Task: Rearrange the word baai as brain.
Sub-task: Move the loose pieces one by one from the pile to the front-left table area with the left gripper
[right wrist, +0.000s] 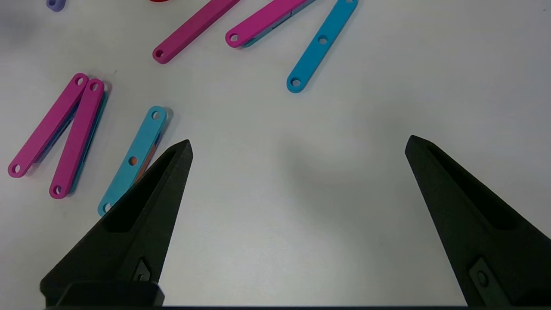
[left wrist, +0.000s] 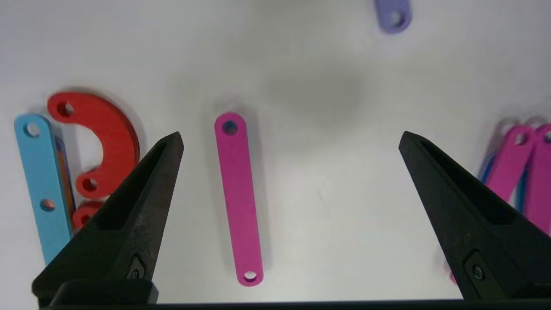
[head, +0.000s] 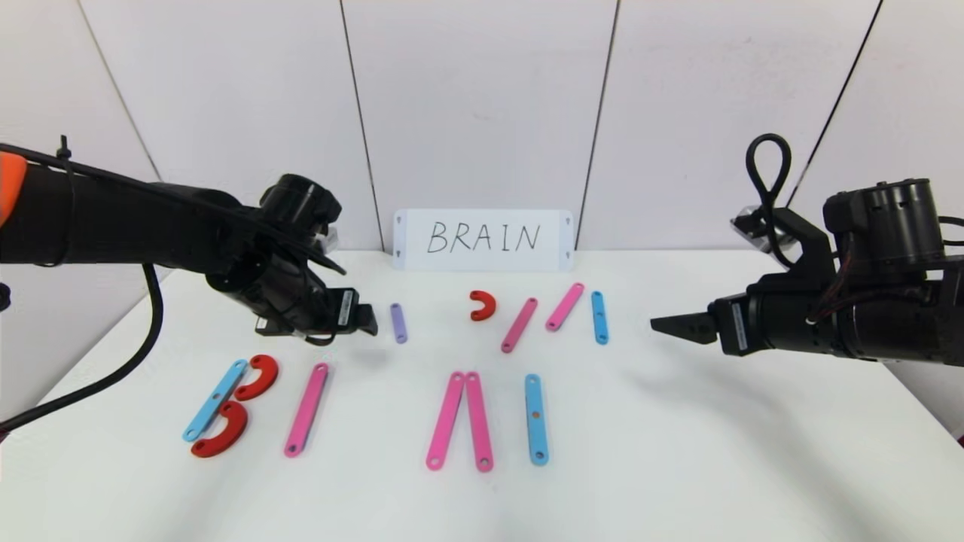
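The word lies as loose pieces on the white table (head: pixel 678 452). In the front row a light-blue strip (head: pixel 215 399) with two red curves (head: pixel 257 376) makes a B. To its right lie a lone pink strip (head: pixel 306 409), two pink strips joined at the top (head: pixel 459 420) and a light-blue strip (head: pixel 535 418). My left gripper (head: pixel 369 320) hovers open and empty above the lone pink strip (left wrist: pixel 238 198), left of the short purple strip (head: pixel 398 323). My right gripper (head: pixel 663 325) hangs open over bare table at the right, holding nothing.
Behind the front row lie a red curve (head: pixel 483 305), two slanted pink strips (head: pixel 519 324) and a light-blue strip (head: pixel 599 317). A white card (head: pixel 483 239) with handwritten BRAIN leans on the back wall.
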### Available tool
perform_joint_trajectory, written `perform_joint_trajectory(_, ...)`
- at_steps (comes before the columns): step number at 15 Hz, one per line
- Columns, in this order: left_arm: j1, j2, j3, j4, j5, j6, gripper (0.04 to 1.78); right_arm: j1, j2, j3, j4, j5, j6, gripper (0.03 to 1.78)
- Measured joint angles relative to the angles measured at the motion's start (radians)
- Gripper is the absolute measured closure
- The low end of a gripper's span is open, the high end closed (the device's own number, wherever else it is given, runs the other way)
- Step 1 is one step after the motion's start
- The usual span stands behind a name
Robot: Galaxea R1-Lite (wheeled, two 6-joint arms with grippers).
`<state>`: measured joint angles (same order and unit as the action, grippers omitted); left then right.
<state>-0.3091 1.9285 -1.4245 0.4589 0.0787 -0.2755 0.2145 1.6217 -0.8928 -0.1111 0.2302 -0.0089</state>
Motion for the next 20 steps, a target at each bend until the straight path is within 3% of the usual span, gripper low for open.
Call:
perform_joint_trajectory(4, -0.051, 0.054, -0.190, 0.040, 0.014, -0.002, 0.07, -0.001, -0.001, 0.000, 0.000, -0.008, 0.002, 0.08)
perform_joint_trajectory(14, -0.196, 0.260, -0.492, 0.042, 0.102, -0.006, 0.07, -0.001, -0.011, 0.003, -0.003, -0.026, 0.004, 0.08)
perform_joint_trajectory(20, -0.241, 0.367, -0.553, -0.027, 0.140, -0.001, 0.07, 0.000, -0.027, 0.010, -0.004, -0.026, 0.003, 0.08)
